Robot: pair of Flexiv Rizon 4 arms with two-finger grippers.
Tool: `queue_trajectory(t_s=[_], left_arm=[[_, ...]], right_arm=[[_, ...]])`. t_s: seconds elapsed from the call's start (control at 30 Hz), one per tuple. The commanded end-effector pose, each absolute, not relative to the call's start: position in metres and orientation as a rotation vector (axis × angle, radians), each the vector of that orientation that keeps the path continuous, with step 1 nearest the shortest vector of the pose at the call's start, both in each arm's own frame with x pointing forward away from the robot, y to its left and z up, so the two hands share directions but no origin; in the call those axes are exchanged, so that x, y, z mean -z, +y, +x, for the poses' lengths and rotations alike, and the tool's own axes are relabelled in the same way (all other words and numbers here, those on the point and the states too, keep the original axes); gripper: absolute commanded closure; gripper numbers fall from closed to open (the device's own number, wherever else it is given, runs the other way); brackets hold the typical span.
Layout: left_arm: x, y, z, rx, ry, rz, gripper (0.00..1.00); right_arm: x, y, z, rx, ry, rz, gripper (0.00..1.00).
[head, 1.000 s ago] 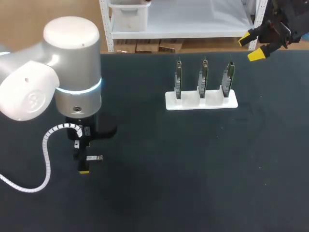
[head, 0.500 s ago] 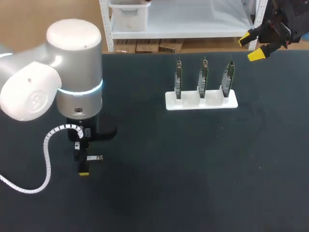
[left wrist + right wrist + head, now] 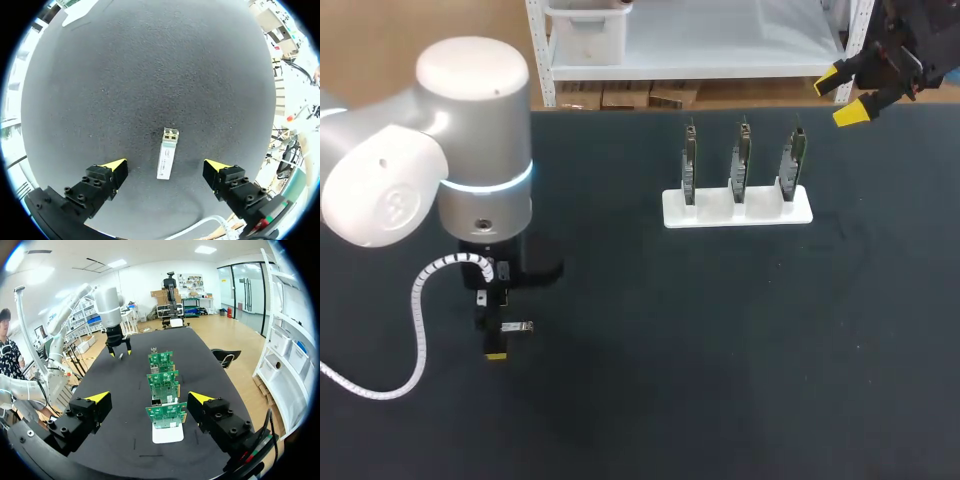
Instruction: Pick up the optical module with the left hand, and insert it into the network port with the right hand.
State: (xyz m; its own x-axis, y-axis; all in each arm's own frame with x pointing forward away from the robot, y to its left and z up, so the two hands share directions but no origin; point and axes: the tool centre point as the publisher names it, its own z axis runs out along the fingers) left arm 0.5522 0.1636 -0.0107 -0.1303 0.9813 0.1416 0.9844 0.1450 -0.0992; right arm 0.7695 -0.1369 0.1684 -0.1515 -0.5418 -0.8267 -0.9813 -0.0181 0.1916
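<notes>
The optical module (image 3: pixel 167 153) lies flat on the dark surface (image 3: pixel 650 350), lower left in the head view, squarely between the spread, untouching fingers of the left claw (image 3: pixel 165 166) — its long axis crosswise to their closing line. The right claw (image 3: pixel 841 97), also open, hangs at upper right, well apart.

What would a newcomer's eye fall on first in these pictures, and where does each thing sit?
First, the bulky white left arm over the table's left side, the left gripper open with the small silver optical module lying between its fingers. Next, three green circuit boards upright in a white stand just right of upper centre, with the right gripper open beyond them.
</notes>
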Motion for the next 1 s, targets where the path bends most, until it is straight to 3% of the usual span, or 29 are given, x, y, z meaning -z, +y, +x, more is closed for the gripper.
queue_trajectory(t_s=[0.03,0.8,0.83,0.87,0.93,1.0], left_arm=[[0.013,0.165,0.555,0.014,-2.235,-1.950,0.00],[0.022,0.170,0.554,-0.017,-2.226,-1.925,0.00],[0.022,0.172,0.554,-0.015,-2.228,-1.920,0.09],[0.023,0.173,0.554,-0.014,-2.230,-1.914,0.51],[0.023,0.176,0.554,-0.017,-2.236,-1.904,0.68],[0.024,0.177,0.554,-0.018,-2.242,-1.896,1.00]], right_arm=[[-0.168,-0.137,0.768,-1.070,1.734,-1.586,0.00],[-0.168,-0.137,0.768,-1.070,1.734,-1.586,0.00],[-0.168,-0.137,0.768,-1.070,1.734,-1.586,0.00],[-0.168,-0.137,0.768,-1.070,1.734,-1.586,0.00],[-0.168,-0.137,0.768,-1.070,1.734,-1.586,0.00],[-0.168,-0.137,0.768,-1.070,1.734,-1.586,0.00]])
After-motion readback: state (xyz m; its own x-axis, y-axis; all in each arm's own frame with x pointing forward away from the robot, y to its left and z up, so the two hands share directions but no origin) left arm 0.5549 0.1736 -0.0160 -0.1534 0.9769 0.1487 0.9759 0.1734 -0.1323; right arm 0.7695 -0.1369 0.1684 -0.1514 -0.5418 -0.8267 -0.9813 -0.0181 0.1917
